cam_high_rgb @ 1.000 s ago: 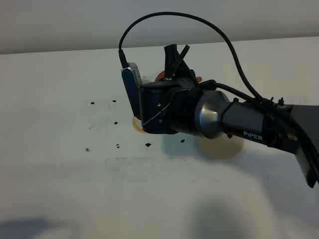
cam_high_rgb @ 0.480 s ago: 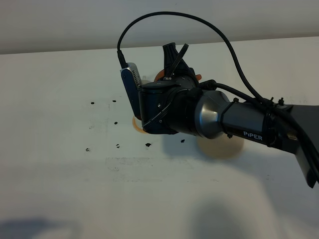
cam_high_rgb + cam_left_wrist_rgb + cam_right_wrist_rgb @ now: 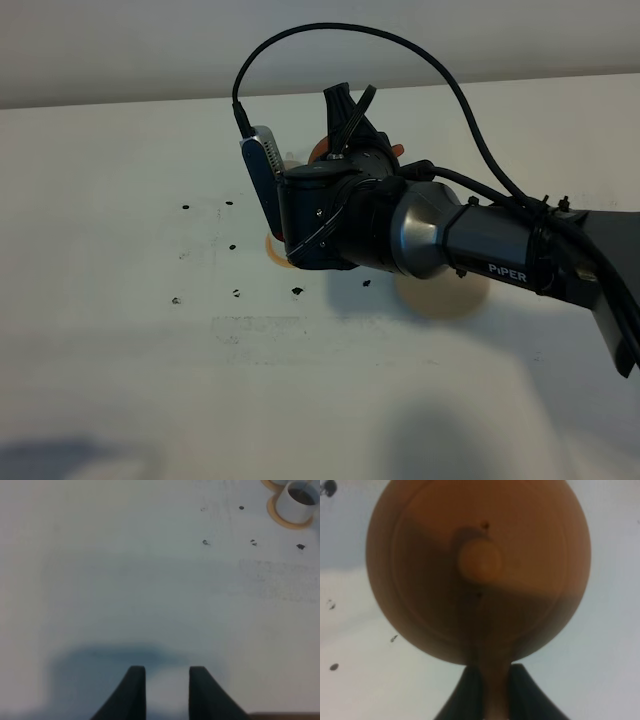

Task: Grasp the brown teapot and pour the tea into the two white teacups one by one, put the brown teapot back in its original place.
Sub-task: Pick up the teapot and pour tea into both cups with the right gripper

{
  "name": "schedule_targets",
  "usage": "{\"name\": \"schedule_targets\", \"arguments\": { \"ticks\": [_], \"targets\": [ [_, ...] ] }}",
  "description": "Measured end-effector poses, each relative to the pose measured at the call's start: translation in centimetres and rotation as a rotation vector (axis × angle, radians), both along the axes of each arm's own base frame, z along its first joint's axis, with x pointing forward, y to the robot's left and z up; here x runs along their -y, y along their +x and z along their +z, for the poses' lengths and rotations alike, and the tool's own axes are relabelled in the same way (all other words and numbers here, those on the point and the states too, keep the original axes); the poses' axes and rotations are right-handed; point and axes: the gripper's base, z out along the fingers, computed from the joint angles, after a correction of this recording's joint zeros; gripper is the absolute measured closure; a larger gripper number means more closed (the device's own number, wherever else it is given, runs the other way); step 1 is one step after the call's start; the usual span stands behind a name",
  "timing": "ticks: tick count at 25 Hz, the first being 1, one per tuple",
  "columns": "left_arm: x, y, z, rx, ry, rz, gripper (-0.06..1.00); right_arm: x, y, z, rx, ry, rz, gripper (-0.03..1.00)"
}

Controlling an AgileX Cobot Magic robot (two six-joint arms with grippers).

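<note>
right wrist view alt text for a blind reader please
The brown teapot, seen from above with its knobbed lid, fills the picture, its handle clamped in the right gripper. White table with dark specks shows around it.

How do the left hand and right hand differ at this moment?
The left hand holds nothing; the right hand is clamped on the handle of the brown teapot. The left hand hangs over bare table, apart from the white teacup; the right hand holds the teapot off its beige coaster. Only the right is shut.
</note>
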Motion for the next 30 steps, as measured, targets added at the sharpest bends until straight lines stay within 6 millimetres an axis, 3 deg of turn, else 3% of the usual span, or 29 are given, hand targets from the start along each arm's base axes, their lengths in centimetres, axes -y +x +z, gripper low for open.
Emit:
{"name": "schedule_targets", "arguments": {
  "ticks": [23, 30],
  "targets": [
    [0.00, 0.00, 0.00, 0.000, 0.000, 0.000, 0.74, 0.07, 0.12, 0.20, 0.021, -0.021, 0.005, 0.87],
    [0.00, 0.00, 0.00, 0.000, 0.000, 0.000, 0.74, 0.05, -0.43, -0.52, -0.036, 0.124, -0.106, 0.87]
  ]
}}
